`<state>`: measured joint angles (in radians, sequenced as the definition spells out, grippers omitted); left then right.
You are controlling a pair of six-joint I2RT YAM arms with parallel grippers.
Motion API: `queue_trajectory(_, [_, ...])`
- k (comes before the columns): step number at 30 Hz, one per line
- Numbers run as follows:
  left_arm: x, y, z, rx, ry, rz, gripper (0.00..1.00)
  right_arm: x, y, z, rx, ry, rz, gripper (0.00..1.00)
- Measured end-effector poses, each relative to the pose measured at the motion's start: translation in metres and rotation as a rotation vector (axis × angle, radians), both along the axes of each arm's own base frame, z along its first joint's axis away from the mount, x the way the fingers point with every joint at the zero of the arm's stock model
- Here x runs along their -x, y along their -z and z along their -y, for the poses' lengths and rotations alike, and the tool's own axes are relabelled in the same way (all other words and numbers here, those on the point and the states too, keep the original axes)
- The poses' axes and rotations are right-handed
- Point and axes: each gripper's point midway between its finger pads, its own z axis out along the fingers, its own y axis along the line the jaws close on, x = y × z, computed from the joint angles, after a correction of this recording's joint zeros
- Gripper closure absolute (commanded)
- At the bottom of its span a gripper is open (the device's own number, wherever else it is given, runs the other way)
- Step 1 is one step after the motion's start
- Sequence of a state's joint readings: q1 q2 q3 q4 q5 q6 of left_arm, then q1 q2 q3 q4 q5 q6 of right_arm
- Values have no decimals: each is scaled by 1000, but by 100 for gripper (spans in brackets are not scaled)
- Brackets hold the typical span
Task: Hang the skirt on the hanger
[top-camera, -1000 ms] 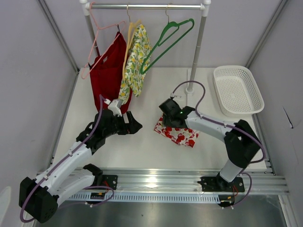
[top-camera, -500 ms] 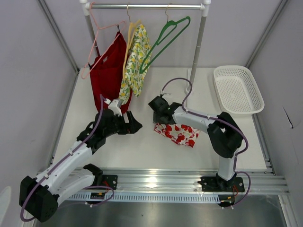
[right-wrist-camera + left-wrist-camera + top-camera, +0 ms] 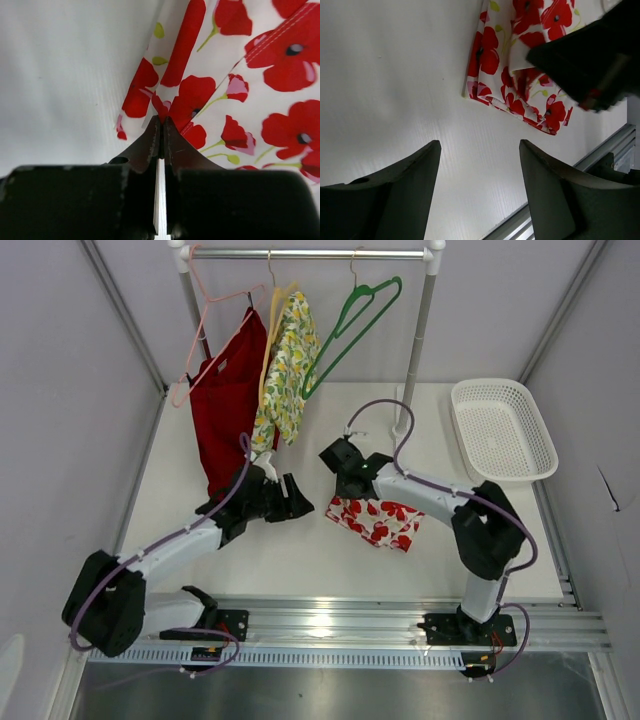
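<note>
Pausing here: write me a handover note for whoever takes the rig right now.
Left pincer: open, empty, over the table beside the skirt.
Right pincer: shut, tips at the skirt's folded edge; unclear whether fabric is pinched.
Skirt lies on the table; green hanger hangs bare on the rail.
Done: red and lemon-print garments hung. Left: lift the skirt, put it on the hanger.

White skirt [image 3: 377, 522] with red poppies; green hanger [image 3: 351, 312]

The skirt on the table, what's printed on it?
The skirt has red flowers on white, clearest in the right wrist view.
</note>
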<state>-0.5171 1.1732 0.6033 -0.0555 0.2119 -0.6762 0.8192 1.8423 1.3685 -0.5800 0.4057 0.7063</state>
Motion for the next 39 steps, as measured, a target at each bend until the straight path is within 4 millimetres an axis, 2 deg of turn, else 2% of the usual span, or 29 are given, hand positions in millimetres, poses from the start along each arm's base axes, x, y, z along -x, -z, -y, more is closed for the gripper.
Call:
queue_trajectory(5, [-2, 29, 22, -15, 33, -74, 37, 0, -56, 16, -102, 21, 77, 100])
queue_trajectory(9, [-11, 44, 39, -19, 51, -103, 38, 2, -82, 30, -154, 39, 115, 100])
queue_trajectory(17, [-27, 54, 59, 12, 73, -111, 50, 15, -83, 48, -158, 47, 92, 100])
queue_trajectory(24, [-34, 58, 76, 20, 107, -118, 54, 17, -97, 56, -186, 55, 114, 100])
queue_trajectory(31, [-32, 66, 79, 8, 114, -136, 58, 17, -99, 60, -197, 62, 113, 100])
queue_trajectory(36, [-29, 69, 80, 3, 123, -144, 69, 17, -101, 65, -201, 68, 116, 100])
queue_trajectory(39, [-26, 69, 83, 0, 138, -141, 83, 16, -102, 68, -207, 71, 116, 100])
